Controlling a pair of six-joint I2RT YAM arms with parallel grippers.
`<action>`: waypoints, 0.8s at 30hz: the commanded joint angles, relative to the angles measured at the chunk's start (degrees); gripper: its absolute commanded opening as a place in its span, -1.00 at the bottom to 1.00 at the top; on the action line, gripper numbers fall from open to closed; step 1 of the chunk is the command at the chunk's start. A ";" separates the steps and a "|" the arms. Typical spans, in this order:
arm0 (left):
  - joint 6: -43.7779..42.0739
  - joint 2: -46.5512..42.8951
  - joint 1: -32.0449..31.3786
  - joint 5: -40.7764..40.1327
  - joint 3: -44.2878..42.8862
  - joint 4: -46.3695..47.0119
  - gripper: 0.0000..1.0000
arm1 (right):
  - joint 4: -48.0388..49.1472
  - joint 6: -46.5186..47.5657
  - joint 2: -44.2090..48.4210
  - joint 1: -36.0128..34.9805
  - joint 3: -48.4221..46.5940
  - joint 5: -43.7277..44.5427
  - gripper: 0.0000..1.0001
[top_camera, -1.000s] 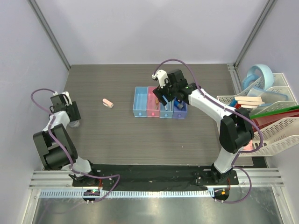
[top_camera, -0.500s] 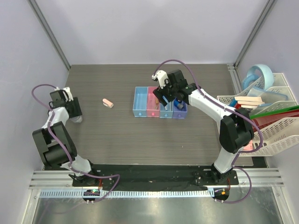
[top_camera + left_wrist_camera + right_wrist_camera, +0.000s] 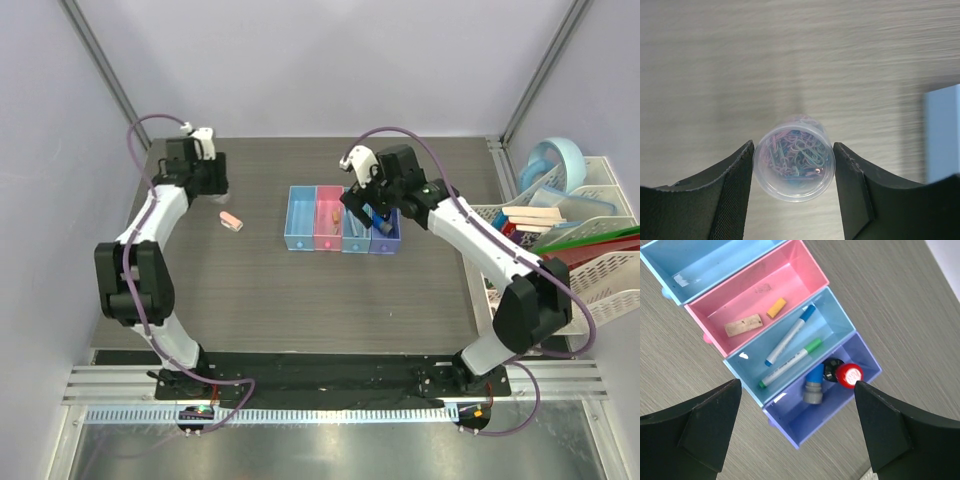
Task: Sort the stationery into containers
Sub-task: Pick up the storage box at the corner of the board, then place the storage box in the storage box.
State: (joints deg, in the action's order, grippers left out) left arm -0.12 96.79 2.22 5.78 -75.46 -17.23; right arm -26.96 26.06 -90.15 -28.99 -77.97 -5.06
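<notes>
Table point(image 3: 250, 290): dark wood grain; bins point(image 3: 298, 218) mid-table, pink mini stapler lying left of them.
Left gripper point(image 3: 793, 147): clamped on clear round tub point(image 3: 794, 172) of paper clips, left of bins.
Right gripper point(image 3: 797, 384): fingers wide apart above bins; red-capped bottle point(image 3: 847, 374) in darkest bin, below them.

Clear paper-clip tub point(image 3: 793, 164) gripped between jaws.

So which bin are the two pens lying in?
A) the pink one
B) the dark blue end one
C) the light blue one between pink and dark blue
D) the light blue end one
C: the right wrist view shows both pens lying in the light blue bin, which sits between the pink bin and the dark blue bin.
</notes>
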 commanded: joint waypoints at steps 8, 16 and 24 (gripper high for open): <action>3.72 14.29 -14.95 3.71 -18.65 1.33 -0.74 | -0.99 2.32 11.04 5.87 6.78 -2.59 0.99; 3.37 17.38 -20.94 4.50 -21.13 0.36 -0.73 | -0.90 1.54 12.37 8.07 7.93 -3.29 0.99; 3.55 17.38 -22.61 4.50 -19.64 1.50 -0.73 | -0.81 0.74 11.40 8.51 8.01 -4.43 1.00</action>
State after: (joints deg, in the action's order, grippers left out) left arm 2.70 114.87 -19.90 9.17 -94.48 -16.99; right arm -28.80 27.29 -80.23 -20.69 -69.52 -8.21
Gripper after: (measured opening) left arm 0.606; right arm 0.996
